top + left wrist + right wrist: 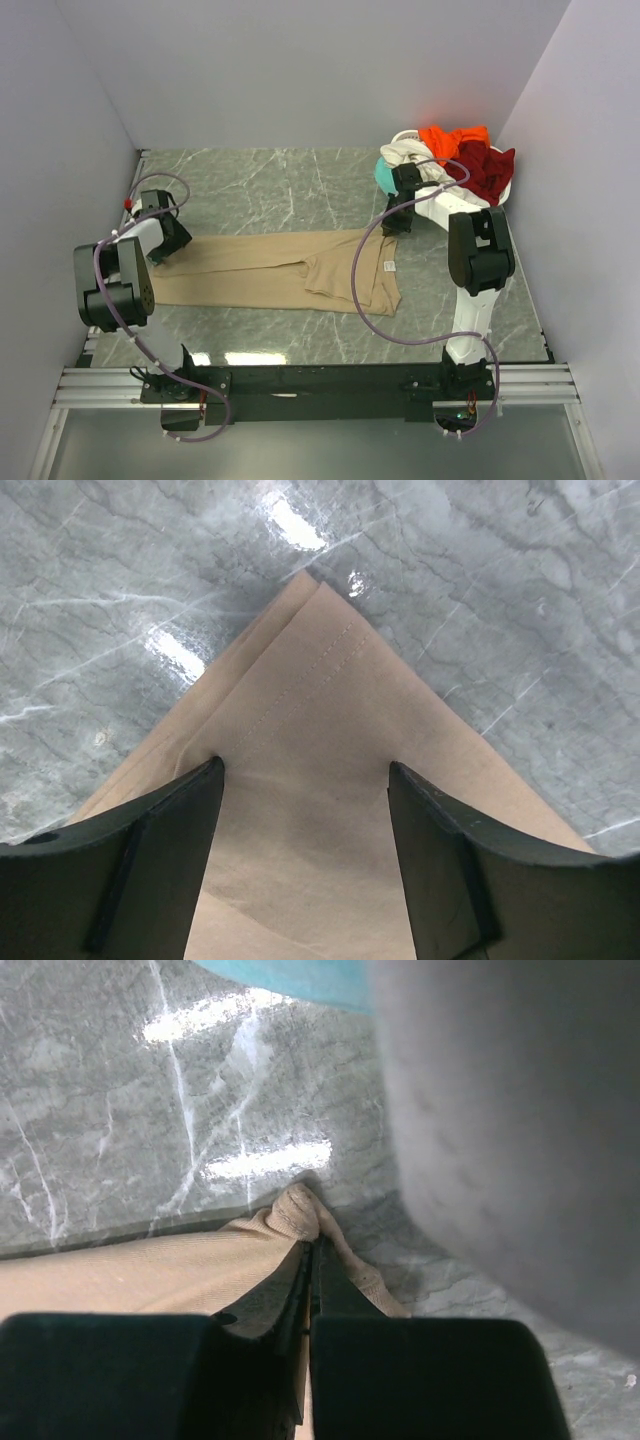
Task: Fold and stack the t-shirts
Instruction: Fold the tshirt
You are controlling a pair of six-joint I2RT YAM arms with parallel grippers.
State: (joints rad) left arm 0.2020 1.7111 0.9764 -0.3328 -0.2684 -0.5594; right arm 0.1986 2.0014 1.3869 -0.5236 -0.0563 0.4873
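A grey marble table (280, 180) sits between pale walls, with the tan t-shirt (270, 265) lying flat across its middle. The left gripper (305, 780) hangs over the shirt's left corner, its jaws wide apart and holding nothing. The right gripper (312, 1260) is clamped tight on a bunched ribbed edge at the shirt's far right end. The cream t-shirt (405, 153), orange t-shirt (450, 137), dark red t-shirt (485, 165) and teal t-shirt (384, 175) are heaped in a white container (508, 187) at the far right corner.
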